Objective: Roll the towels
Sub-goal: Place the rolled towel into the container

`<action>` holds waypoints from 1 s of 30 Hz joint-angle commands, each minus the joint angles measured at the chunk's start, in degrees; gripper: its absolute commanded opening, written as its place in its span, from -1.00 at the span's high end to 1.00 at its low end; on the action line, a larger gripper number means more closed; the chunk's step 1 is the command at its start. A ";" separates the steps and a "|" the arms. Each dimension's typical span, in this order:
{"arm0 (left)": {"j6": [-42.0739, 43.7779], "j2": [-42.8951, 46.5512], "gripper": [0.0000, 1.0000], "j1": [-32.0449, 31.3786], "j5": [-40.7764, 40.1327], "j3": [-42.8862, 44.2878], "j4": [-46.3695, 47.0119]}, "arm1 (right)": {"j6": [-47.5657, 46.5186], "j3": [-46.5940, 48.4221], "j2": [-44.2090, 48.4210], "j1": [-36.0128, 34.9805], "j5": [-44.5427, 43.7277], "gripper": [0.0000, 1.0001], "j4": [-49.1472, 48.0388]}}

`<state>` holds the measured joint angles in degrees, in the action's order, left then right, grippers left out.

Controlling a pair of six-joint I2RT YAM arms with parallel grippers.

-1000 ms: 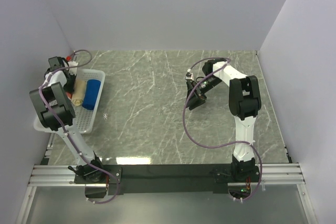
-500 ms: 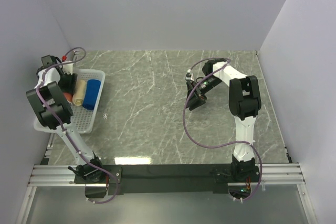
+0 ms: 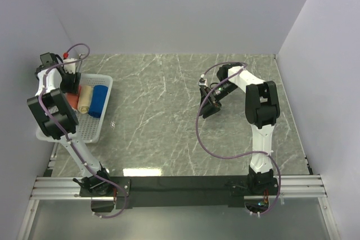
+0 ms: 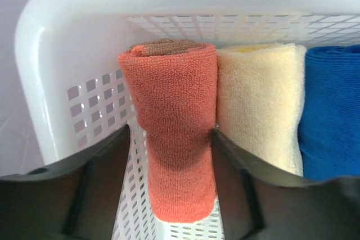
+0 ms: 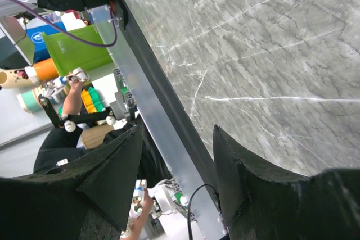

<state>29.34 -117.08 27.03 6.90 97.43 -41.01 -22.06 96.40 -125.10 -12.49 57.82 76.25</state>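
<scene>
Now your left gripper (image 4: 170,132) has let go — the orange towel (image 4: 169,77) lies rolled in the basket (image 4: 67,32); right gripper (image 5: 177,133) hangs open, empty.

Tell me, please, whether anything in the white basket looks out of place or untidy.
Nothing stands out. The rust-orange rolled cloth towel, the beige rolled towel and the blue rolled towel lie side by side in the white plastic lattice basket, none unrolled or hanging over the rim.

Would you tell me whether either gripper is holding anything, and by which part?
Nothing is held: the left gripper straddles the orange towel with open jaws; the right gripper is empty.
</scene>
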 commanded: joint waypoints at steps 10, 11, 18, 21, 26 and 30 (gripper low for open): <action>0.01 -1.75 -0.08 -0.13 3.38 5.32 -0.47 | -1.14 0.37 0.21 0.36 0.01 -0.21 1.71; 0.10 -2.19 -0.07 -0.04 3.65 5.32 -0.38 | -1.05 0.11 0.29 0.28 -0.16 -0.21 1.62; 0.01 -5.18 0.11 -0.04 5.06 5.32 -0.65 | -0.79 0.10 0.29 0.27 -0.43 -0.21 1.53; 0.19 -4.83 0.11 -0.04 4.88 5.93 -1.35 | -1.22 0.10 0.73 0.36 -0.08 -0.20 1.71; -0.51 -1.68 -0.17 -0.22 4.97 8.74 -3.54 | -1.23 1.06 2.58 0.45 -0.08 -0.18 1.36; -1.57 2.46 -0.49 -0.57 5.14 12.33 -5.73 | -0.26 2.56 6.78 1.59 -1.57 -0.17 0.31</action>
<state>28.86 -121.01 26.96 10.74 105.06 -44.51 -22.22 96.40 -124.46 -12.38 57.23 76.23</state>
